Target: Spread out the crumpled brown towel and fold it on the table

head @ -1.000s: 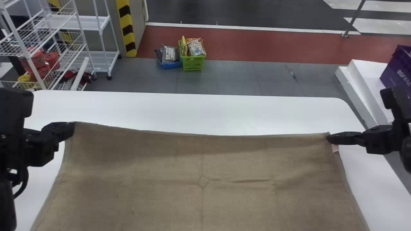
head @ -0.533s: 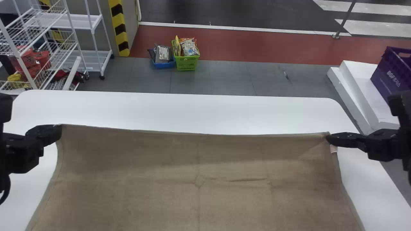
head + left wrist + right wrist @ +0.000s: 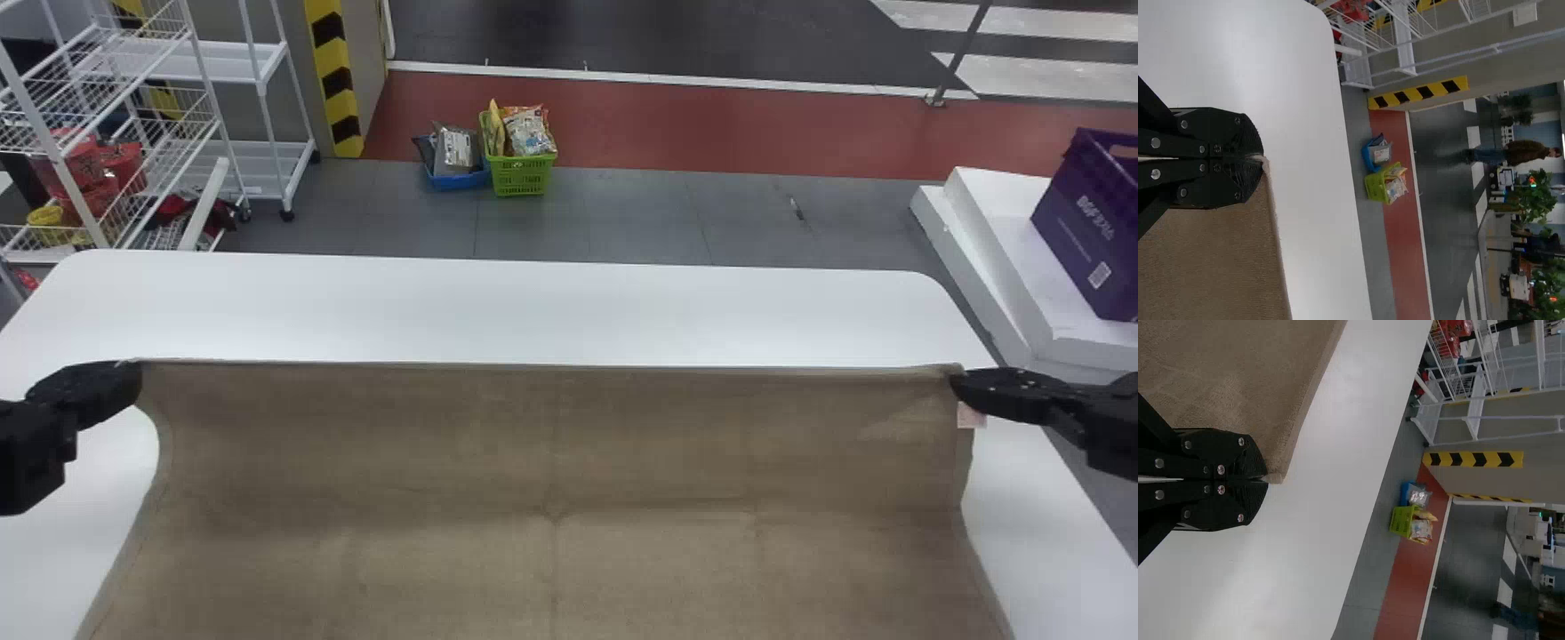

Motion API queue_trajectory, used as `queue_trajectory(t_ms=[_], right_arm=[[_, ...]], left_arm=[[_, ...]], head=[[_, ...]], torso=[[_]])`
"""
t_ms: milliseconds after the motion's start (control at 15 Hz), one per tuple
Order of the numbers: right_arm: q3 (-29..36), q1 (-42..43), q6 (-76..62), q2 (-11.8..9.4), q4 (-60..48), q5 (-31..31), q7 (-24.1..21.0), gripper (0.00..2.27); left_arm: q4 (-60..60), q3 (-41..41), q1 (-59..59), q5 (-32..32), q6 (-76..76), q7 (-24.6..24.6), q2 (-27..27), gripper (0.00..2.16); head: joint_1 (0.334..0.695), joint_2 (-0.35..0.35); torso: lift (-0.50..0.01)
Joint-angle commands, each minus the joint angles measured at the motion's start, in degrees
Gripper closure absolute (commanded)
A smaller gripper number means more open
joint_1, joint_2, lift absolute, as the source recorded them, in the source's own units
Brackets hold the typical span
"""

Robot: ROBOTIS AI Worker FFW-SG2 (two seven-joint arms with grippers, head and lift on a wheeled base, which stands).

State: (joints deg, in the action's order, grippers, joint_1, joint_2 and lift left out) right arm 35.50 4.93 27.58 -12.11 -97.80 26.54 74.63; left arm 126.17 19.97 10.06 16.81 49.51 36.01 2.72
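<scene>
The brown towel (image 3: 551,462) is spread wide between both grippers, its far edge drawn nearly straight and its nearer part running off the head view's bottom edge. At its far left corner is my left gripper (image 3: 133,378); my right gripper (image 3: 958,384) is at the far right corner, beside a small pale tag. In the left wrist view, my left gripper (image 3: 1259,159) is shut on a corner of the towel (image 3: 1218,260). My right gripper (image 3: 1265,480) pinches the other corner of the towel (image 3: 1225,380) in the right wrist view.
The white table (image 3: 498,307) extends beyond the towel's far edge and along both sides. Past it on the floor stand a green basket (image 3: 522,175) and a blue one (image 3: 460,180). White wire racks (image 3: 191,133) are at the far left, a purple crate (image 3: 1089,227) at the right.
The left gripper has moved outward to the left and slightly nearer, and the right gripper has shifted right. The towel's far edge has straightened, and its middle crease has flattened.
</scene>
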Motion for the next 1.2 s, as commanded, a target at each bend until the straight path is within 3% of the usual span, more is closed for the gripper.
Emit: queue_trajectory(t_ms=[0, 600, 1133], right_arm=[[2.39, -3.00, -6.18, 0.51, -1.25, -2.46, 0.78, 1.54], [6.69, -13.72, -24.11, 2.80, -3.01, -7.82, 1.13, 1.54], [9.07, -23.04, -26.57, 4.29, -8.37, -13.71, 1.40, 1.54]], left_arm=[[1.80, 1.39, 2.33, -2.05, -0.50, 0.03, 0.00, 1.56], [7.07, 4.29, 10.42, -5.74, -1.73, 0.21, -0.35, 1.56], [10.41, 5.52, 18.59, -7.58, -1.20, 0.29, -0.88, 1.56]], head=[[0.695, -0.098], [0.695, -0.093], [0.695, -0.086]], torso=[[-0.127], [-0.127], [-0.127]])
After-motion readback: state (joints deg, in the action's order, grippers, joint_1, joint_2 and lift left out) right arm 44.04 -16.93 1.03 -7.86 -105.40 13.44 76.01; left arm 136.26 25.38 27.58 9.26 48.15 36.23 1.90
